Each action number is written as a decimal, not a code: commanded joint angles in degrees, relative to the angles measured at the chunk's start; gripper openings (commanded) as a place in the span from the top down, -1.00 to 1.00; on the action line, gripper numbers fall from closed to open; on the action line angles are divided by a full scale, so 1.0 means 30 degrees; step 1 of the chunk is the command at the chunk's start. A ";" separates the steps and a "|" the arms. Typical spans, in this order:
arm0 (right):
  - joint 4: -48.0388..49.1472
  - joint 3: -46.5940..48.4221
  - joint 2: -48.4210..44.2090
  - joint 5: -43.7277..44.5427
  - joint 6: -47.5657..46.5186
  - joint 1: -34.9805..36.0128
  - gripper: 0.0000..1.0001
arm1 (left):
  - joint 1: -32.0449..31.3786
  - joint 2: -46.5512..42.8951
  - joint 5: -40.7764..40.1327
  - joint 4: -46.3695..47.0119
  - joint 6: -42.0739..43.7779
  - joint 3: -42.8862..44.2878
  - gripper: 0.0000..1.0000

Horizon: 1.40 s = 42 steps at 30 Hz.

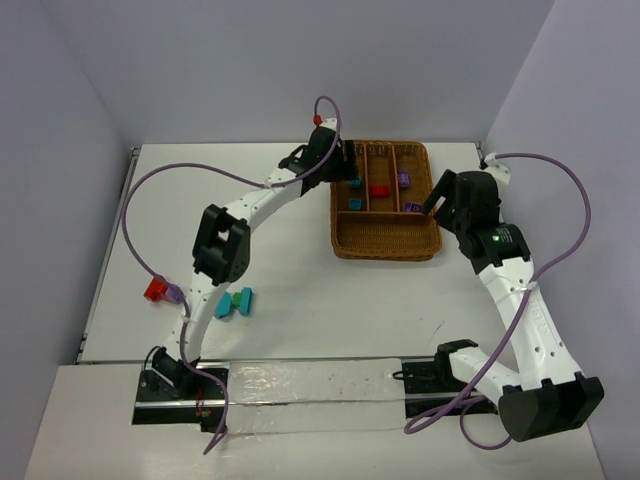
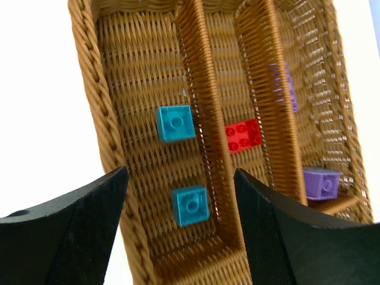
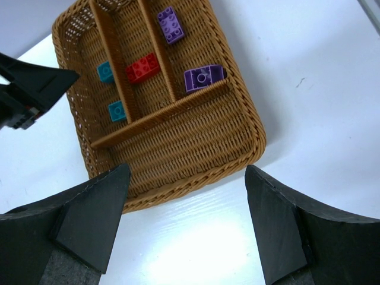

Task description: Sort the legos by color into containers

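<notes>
Currently both hands are spread and empty, the left hand (image 2: 180, 171) over the leftmost narrow slot of the wicker tray (image 1: 385, 247), the right hand (image 3: 187, 168) at its right rim. Two teal legos (image 2: 175, 123) lie in that slot, a red lego (image 2: 242, 136) in the middle one, two purple legos (image 2: 320, 183) in the right one; several loose legos (image 1: 224, 305) sit on the bench (image 1: 320, 310) well left of the tray.

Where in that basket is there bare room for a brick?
The wide slot, between the tray rim and the long divider, is bare. The slot with the red brick has room; those with the teal bricks and purple bricks are fuller.
</notes>
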 commanded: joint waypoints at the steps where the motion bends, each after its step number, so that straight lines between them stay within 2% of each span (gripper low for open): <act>1: 0.0495 -0.0216 -0.0452 -0.0366 -0.0346 0.0093 -0.70 | -0.0261 -0.6102 -0.1135 0.0509 0.0149 -0.3276 -0.57; 4: 0.0974 -0.0610 -0.0671 -0.1201 -0.0682 0.0617 -0.70 | -0.0203 -1.0715 -0.3100 0.0259 -0.0105 -0.7805 -0.57; 5: 0.1139 -0.0631 -0.0633 -0.1208 -0.0730 0.0771 -0.70 | -0.0158 -1.1025 -0.3933 0.0145 -0.0145 -0.8089 -0.57; 7: 0.1639 -0.0867 -0.0449 -0.1260 -0.0704 0.2662 -0.70 | 0.0393 -1.4677 -0.6042 -0.1247 -0.0644 -1.1426 -0.57; 9: 0.2282 -0.0934 0.0025 -0.0883 -0.0615 0.4654 -0.70 | 0.1317 -1.6701 -0.6065 -0.2434 -0.1478 -1.3177 -0.57; 13: 0.3182 0.0209 0.3517 -0.0294 -0.0061 0.9774 -0.70 | 0.4135 -2.2338 -0.7349 -0.5557 -0.3386 -1.8163 -0.57; 14: 0.3403 0.0418 0.4201 -0.0264 -0.0056 1.0751 -0.70 | 0.4564 -2.3227 -0.7750 -0.5619 -0.3668 -1.8793 -0.57; 15: 0.3975 0.0624 0.4822 -0.0207 -0.0004 1.2519 -0.70 | 0.5249 -2.4681 -0.8492 -0.6900 -0.4268 -1.9345 -0.57; 17: 0.4829 0.1201 0.6695 -0.0120 -0.0262 1.4463 -0.70 | 0.6010 -2.6164 -0.9303 -0.8700 -0.5057 -2.0327 -0.58; 21: 0.6255 0.2828 1.0195 -0.1041 -0.1224 1.7898 -0.70 | 0.7257 -2.8551 -0.9576 -1.1206 -0.5956 -2.1263 -0.57; 23: 0.5921 0.4001 1.1891 -0.1708 -0.1712 1.8615 -0.70 | 0.7467 -2.9000 -0.9521 -1.1626 -0.6278 -2.1383 -0.55; 25: 0.4618 0.6632 1.4981 -0.1883 -0.1935 1.9237 -0.72 | 0.7572 -2.9339 -0.9387 -1.1777 -0.6316 -2.1394 -0.54; 30: 0.2732 0.9872 1.9090 -0.1447 -0.0552 1.9868 -0.74 | 0.7678 -2.9175 -0.9084 -1.1530 -0.6145 -2.1216 -0.53; 35: 0.2477 1.0580 2.0620 -0.1373 0.1520 1.9897 -0.64 | 0.7684 -2.9155 -0.8695 -1.0994 -0.5959 -2.1392 -0.53; 42: 0.3042 1.0014 2.1051 -0.1554 0.2265 1.9965 -0.58 | 0.7698 -2.9365 -0.8656 -1.0818 -0.5838 -2.1641 -0.52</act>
